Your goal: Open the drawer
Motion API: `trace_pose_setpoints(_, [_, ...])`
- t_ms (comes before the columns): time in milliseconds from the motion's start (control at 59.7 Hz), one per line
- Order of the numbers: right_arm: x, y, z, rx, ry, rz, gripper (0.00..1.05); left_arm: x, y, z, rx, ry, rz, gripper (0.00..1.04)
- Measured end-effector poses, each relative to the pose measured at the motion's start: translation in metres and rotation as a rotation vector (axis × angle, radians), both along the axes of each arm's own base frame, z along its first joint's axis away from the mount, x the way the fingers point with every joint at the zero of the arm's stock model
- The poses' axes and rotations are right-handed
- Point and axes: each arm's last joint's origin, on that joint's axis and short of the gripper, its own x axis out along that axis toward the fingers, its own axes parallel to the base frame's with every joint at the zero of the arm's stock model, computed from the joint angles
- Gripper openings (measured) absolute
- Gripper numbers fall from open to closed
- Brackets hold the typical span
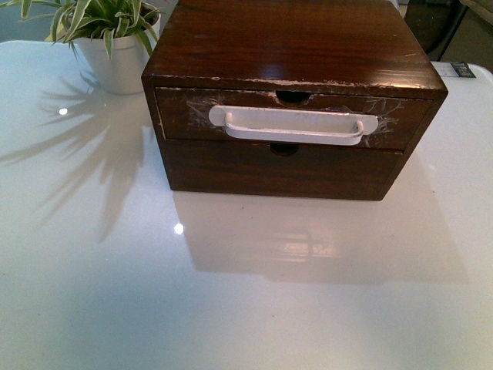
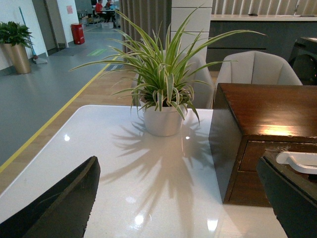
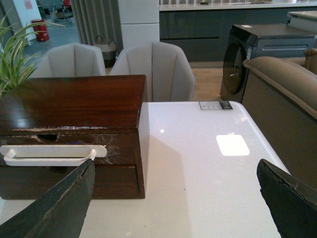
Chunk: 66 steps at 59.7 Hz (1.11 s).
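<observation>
White tabletop (image 1: 246, 308) fills the front view's foreground; beyond it the wooden box (image 1: 293, 38) holds the drawer (image 1: 185, 116) shut in its upper slot, with a potted plant (image 1: 115, 46) beside the box. In the left wrist view, the left gripper (image 2: 178, 163) is spread wide and empty near the box's corner. In the right wrist view, the right gripper (image 3: 177, 165) gapes likewise before the box.

Open table (image 1: 246, 293) lies before the drawer (image 1: 185, 119); potted plant (image 1: 117, 62) stands left.
</observation>
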Motion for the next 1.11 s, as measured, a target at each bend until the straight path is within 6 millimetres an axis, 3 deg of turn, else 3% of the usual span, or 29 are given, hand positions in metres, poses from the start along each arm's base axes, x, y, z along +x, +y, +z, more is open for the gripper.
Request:
trace_pose_setpoints(854, [0.0, 0.0, 0.0, 0.0, 0.0, 0.0, 0.96, 0.0, 0.0, 0.0, 0.0, 0.0, 0.0, 0.96])
trace_pose_setpoints(904, [0.0, 0.0, 0.0, 0.005, 0.009, -0.009, 0.96, 0.0, -0.001, -0.001, -0.037, 0.148, -0.118, 0.96])
trace_pose_setpoints(988, [0.004, -0.003, 0.001, -0.021, 0.306, -0.107, 0.96, 0.003, -0.005, -0.003, -0.111, 0.419, -0.3, 0.96])
trace_pose_setpoints(1105, [0.026, -0.013, 0.01, -0.129, 0.421, -0.068, 0.96, 0.017, -0.012, -0.002, -0.094, 0.469, -0.412, 0.96])
